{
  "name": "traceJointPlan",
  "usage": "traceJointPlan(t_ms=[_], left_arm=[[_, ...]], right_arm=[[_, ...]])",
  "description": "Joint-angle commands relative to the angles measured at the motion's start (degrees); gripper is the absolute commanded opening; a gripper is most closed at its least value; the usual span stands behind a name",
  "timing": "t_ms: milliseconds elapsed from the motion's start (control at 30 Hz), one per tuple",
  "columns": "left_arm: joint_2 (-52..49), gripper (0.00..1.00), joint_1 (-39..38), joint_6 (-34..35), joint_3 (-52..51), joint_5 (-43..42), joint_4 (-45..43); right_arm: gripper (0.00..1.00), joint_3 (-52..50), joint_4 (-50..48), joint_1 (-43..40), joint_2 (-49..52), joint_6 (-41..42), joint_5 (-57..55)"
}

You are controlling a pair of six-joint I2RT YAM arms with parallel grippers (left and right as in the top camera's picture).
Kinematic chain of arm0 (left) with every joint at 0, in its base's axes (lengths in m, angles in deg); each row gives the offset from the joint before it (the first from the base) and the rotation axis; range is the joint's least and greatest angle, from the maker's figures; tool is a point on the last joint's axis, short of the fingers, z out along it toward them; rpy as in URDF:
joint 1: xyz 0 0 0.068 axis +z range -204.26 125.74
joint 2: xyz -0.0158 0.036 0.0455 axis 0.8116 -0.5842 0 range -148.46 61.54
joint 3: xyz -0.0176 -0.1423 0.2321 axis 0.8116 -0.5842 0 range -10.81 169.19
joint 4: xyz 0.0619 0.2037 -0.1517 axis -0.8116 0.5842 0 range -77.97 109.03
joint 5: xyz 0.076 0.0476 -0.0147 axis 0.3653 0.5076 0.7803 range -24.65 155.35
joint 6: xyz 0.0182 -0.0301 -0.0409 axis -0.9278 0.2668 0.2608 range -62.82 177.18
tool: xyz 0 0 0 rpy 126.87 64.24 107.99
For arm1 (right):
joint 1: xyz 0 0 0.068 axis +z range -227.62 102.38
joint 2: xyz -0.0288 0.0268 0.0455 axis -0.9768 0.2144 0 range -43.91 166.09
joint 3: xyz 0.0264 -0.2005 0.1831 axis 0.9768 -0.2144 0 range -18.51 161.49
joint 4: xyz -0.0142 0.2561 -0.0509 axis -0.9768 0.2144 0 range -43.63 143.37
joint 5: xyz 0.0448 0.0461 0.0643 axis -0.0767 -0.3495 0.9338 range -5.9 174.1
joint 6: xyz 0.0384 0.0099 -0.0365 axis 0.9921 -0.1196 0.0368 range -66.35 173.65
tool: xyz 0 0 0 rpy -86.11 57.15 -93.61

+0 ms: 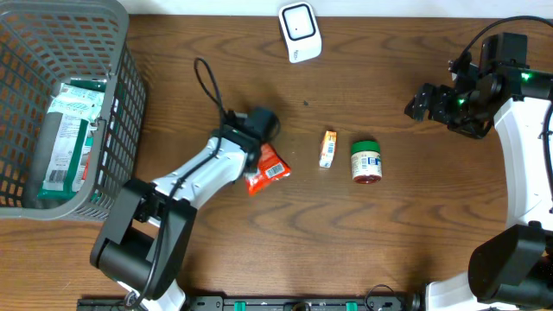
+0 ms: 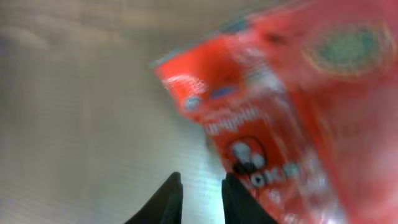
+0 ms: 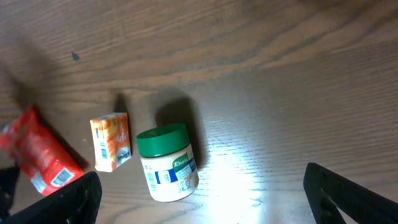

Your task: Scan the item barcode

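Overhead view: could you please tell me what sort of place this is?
Probably a mock shop checkout: a white scanner, a grey basket holding packets, and a green-lidded jar on a wooden table.

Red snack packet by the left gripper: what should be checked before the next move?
1. Red plastic snack packet gripped: not ok; left gripper jaws narrowly apart, nothing between them.
2. Packet's white label patch facing up: ok.
3. White rounded scanner unobstructed: ok.
4. Right gripper open and clear of the packet: ok.
5. Left wrist view sharp: not ok, blurred.
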State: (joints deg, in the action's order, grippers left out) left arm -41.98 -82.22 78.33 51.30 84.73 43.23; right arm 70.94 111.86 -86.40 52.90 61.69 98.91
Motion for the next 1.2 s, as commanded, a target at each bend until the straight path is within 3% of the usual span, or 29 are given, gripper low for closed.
traceJointPlan(t_ms=[0, 367, 600, 933, 1167], left_arm=[[-0.1, 0.24, 1.2, -0.1, 0.6, -4.1, -3.1], [3.0, 0.27, 1.6, 2.7, 2.2, -5.3, 4.8], [-0.7, 0.27, 1.5, 2.8, -1.1, -5.5, -0.2], [-2.0, 0.27, 1.5, 2.8, -1.4, -26.9, -6.8], [-2.0, 0.26, 1.5, -1.4, -1.4, -27.9, -11.2]], right_arm=[[0.99, -0.1, 0.1, -0.7, -0.6, -0.2, 0.5], [0.99, -0.1, 0.1, -0.7, -0.6, -0.2, 0.5], [0.99, -0.1, 0.1, -0.7, -0.6, -0.2, 0.5], [0.99, -0.1, 0.1, -0.7, -0.6, -0.2, 0.5], [0.99, -0.1, 0.1, -0.7, -0.6, -0.2, 0.5]])
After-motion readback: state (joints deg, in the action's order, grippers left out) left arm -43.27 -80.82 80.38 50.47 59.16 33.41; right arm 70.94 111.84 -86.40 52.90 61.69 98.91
